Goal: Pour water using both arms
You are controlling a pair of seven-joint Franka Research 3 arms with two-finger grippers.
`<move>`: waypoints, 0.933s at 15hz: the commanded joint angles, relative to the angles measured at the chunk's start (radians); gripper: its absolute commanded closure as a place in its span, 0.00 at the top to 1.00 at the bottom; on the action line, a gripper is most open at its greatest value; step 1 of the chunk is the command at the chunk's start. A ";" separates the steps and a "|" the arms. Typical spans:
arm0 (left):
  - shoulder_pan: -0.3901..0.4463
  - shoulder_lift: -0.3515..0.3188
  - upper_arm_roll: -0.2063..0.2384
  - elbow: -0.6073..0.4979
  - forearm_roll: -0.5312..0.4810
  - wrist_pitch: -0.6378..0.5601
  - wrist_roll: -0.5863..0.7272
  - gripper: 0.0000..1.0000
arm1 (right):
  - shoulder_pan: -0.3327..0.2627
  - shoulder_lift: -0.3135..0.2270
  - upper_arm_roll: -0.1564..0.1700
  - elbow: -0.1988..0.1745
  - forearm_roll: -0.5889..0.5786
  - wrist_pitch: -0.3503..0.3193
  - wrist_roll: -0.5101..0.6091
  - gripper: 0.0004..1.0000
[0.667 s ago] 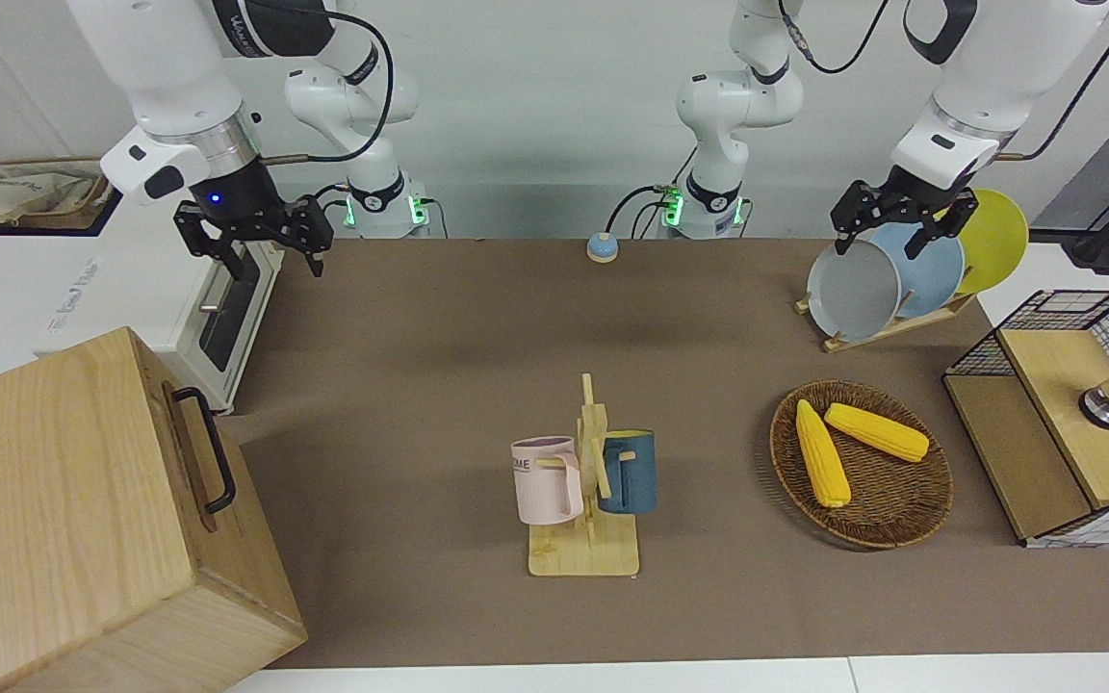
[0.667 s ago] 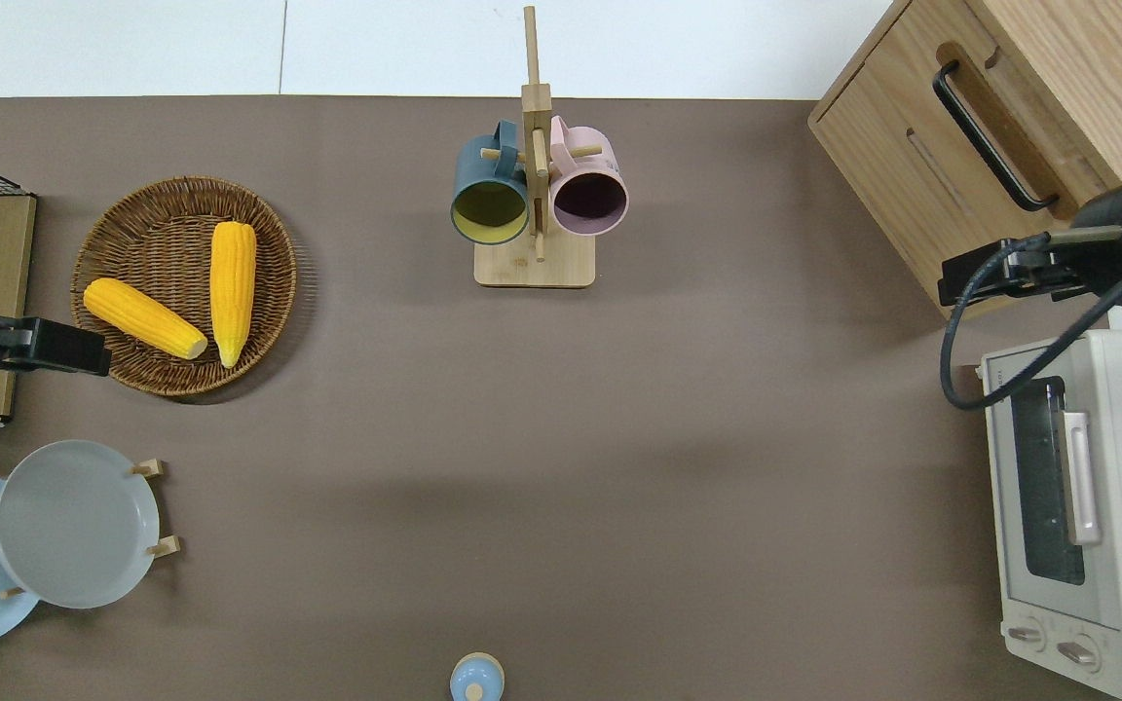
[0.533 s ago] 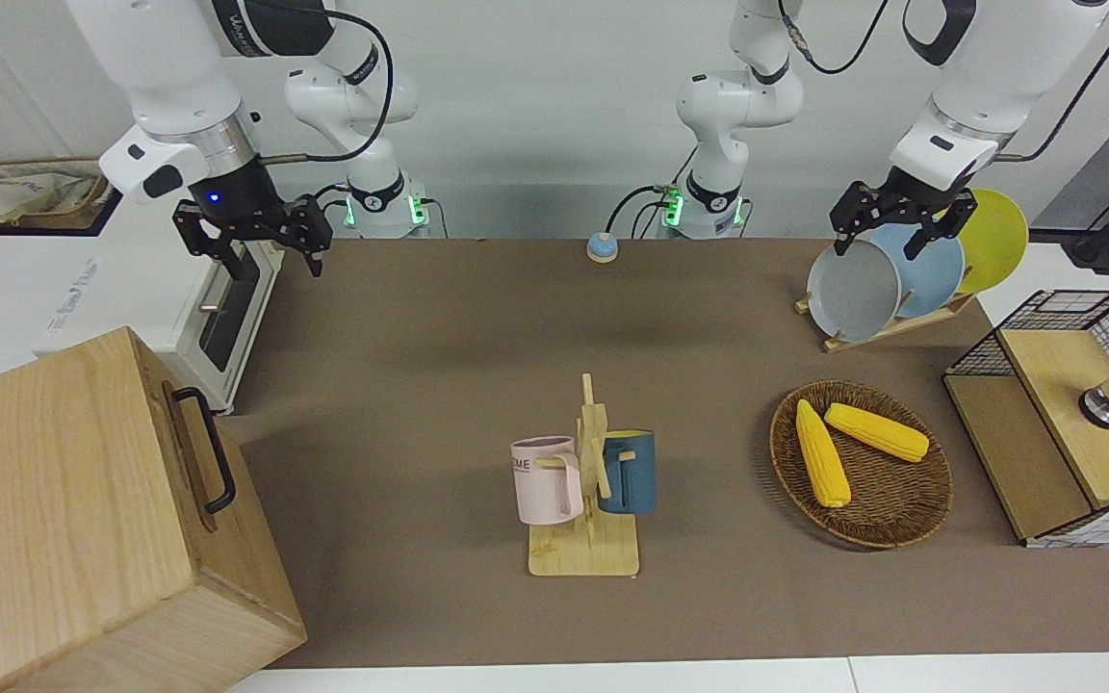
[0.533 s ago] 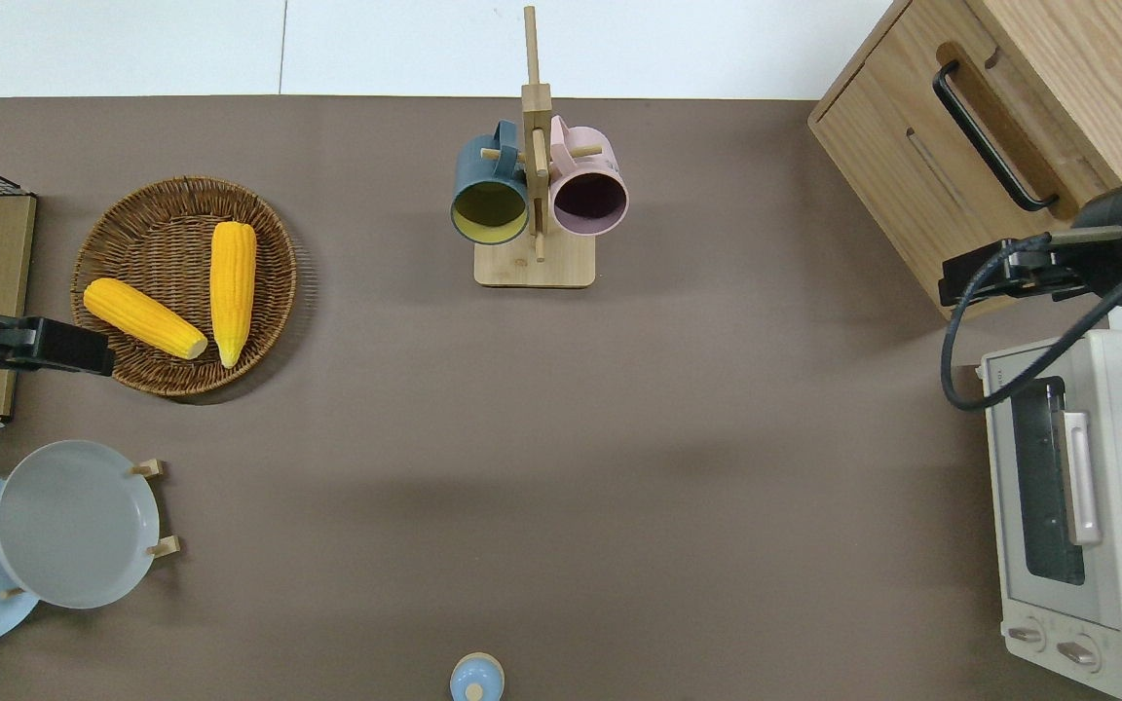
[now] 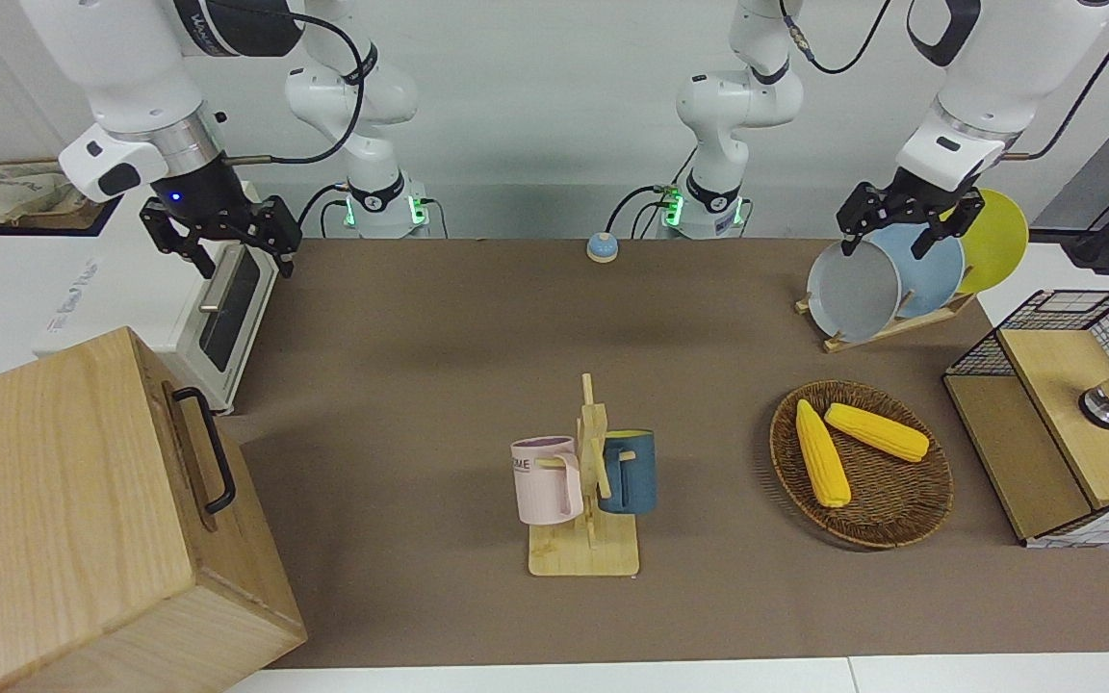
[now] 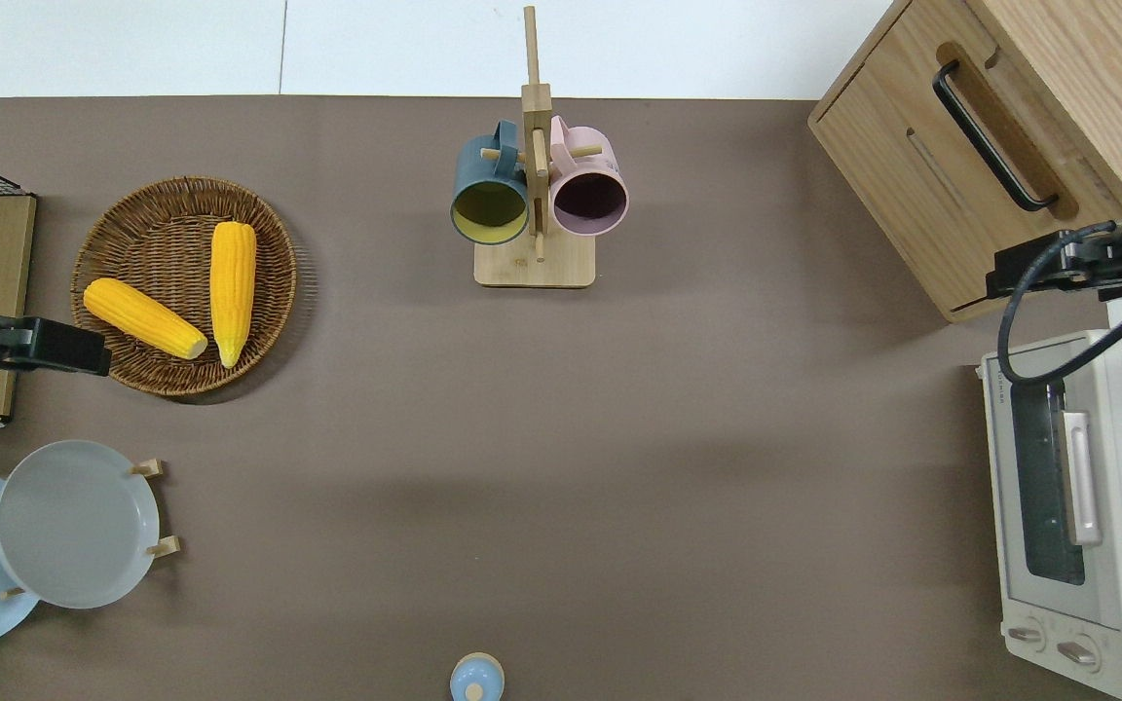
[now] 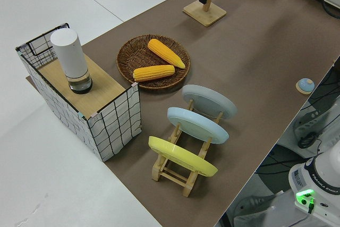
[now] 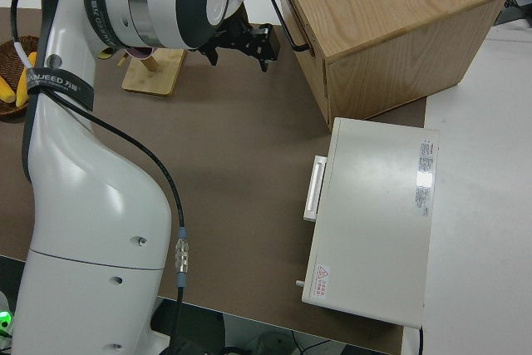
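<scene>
My right gripper (image 5: 219,246) hangs fingers-down and spread, empty, over the wooden box's (image 6: 990,127) corner; my left gripper (image 5: 904,223), likewise spread and downward-pointing, empty, well apart from that box.

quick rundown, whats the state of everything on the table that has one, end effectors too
left end effector: open, empty, raised
right end effector: open, empty, raised
toaster oven: door shut
wooden box: closed
pink mug: hanging on mug stand
blue mug: hanging on the stand
corn cobs: lying in wicker basket
plates: upright in plate rack
</scene>
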 commanded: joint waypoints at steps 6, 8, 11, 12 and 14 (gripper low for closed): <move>0.211 0.025 0.025 0.004 0.009 0.099 0.275 1.00 | 0.115 -0.002 0.028 -0.105 0.005 0.035 -0.008 1.00; 0.277 0.040 0.027 0.005 0.007 0.143 0.334 1.00 | 0.168 0.027 0.030 -0.131 0.037 0.104 0.012 1.00; 0.389 0.084 0.027 0.012 -0.008 0.208 0.482 1.00 | 0.225 0.090 0.030 -0.137 0.051 0.237 0.018 1.00; 0.412 0.089 0.028 0.012 -0.019 0.226 0.525 1.00 | 0.234 0.110 0.030 -0.134 0.050 0.277 0.017 1.00; 0.469 0.103 0.027 0.012 -0.052 0.278 0.608 1.00 | 0.261 0.158 0.030 -0.131 0.048 0.354 0.010 1.00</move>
